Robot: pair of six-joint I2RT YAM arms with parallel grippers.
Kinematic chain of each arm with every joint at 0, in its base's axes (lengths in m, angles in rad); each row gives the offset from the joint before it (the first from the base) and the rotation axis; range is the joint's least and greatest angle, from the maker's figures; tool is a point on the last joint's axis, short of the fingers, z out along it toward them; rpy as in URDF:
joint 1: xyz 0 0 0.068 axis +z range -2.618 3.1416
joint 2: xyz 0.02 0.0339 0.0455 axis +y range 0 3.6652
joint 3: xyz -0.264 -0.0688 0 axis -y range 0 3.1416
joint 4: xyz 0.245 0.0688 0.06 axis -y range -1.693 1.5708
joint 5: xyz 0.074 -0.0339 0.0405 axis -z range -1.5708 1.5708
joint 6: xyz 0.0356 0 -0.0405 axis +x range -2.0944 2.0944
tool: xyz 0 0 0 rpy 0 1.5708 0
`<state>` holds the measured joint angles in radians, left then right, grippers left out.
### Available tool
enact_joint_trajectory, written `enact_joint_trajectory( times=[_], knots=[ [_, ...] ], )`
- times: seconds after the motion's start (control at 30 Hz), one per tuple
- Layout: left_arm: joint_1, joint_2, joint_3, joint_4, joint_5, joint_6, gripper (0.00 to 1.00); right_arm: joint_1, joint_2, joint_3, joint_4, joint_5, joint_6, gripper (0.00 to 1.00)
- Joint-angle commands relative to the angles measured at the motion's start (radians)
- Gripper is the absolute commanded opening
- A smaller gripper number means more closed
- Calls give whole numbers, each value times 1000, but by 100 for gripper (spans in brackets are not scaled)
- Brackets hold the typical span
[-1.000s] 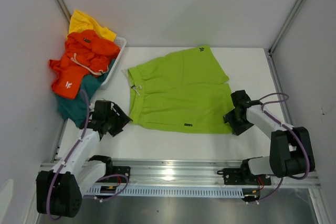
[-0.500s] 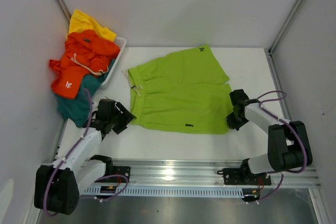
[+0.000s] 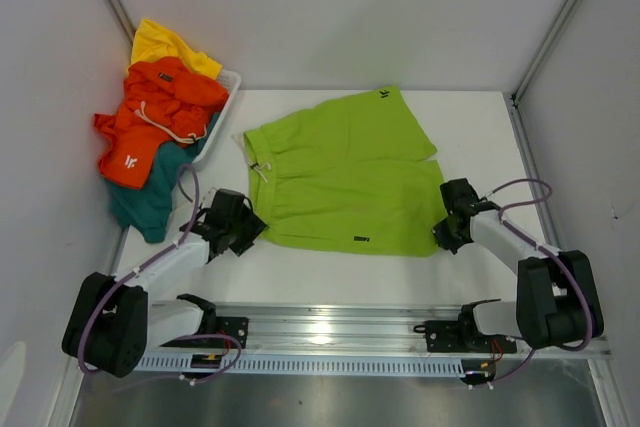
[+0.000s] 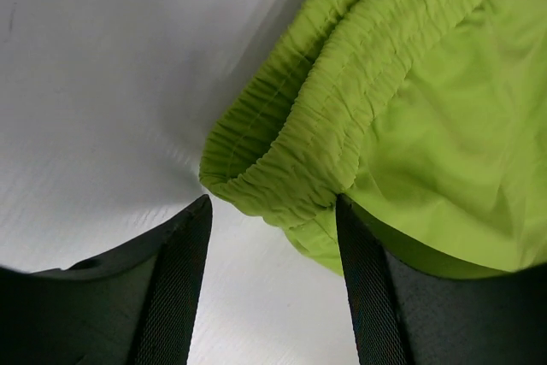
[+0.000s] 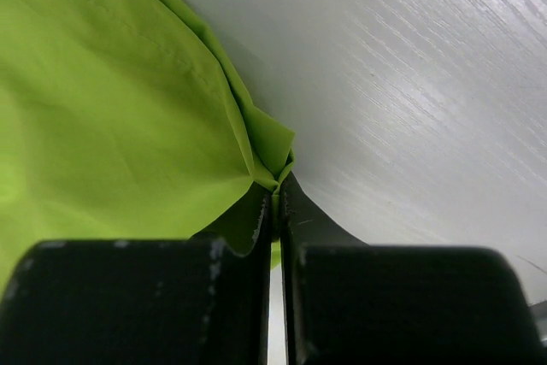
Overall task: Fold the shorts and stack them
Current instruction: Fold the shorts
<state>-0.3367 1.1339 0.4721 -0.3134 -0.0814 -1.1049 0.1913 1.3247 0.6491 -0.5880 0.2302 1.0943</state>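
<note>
Lime green shorts (image 3: 340,172) lie spread flat mid-table, waistband to the left. My left gripper (image 3: 250,230) is open at their near left corner. In the left wrist view the gathered waistband corner (image 4: 282,181) sits just between the tips of the left gripper (image 4: 273,204), touching the right finger (image 4: 363,279). My right gripper (image 3: 441,238) is shut on the shorts' near right hem corner. A pinched fold of green cloth (image 5: 272,156) rises from the closed right gripper (image 5: 276,198). Orange shorts (image 3: 160,112), yellow shorts (image 3: 165,44) and teal shorts (image 3: 145,202) are heaped at the back left.
A white mesh basket (image 3: 228,87) at the back left holds the heap, which spills over its near side. White walls close in on both sides. An aluminium rail (image 3: 330,327) runs along the near table edge.
The right gripper has closed on the hem corner. The left arm has moved right until its jaws reach the waistband corner, and those jaws have narrowed a little.
</note>
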Motion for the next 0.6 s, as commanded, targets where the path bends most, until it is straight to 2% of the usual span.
enact_joint_trajectory(
  times=[0.0,0.17,0.33,0.43,0.47,0.57],
  knots=[
    [-8,-6,-22,57,-101,-79,63,7,-61,-37,33,58,-2,0],
    [-8,-16,-64,122,-98,-113,63,8,-111,-88,70,52,-4,0],
    [-8,49,-23,115,-116,-107,51,16,-120,-89,63,54,-1,0],
    [-8,66,-26,152,-124,-105,18,22,-136,-95,62,63,1,0],
    [-8,67,-29,157,-126,-105,0,23,-142,-97,59,67,-1,0],
    [-8,75,-26,142,-144,-110,0,25,-166,-92,36,75,-7,0]
  ],
)
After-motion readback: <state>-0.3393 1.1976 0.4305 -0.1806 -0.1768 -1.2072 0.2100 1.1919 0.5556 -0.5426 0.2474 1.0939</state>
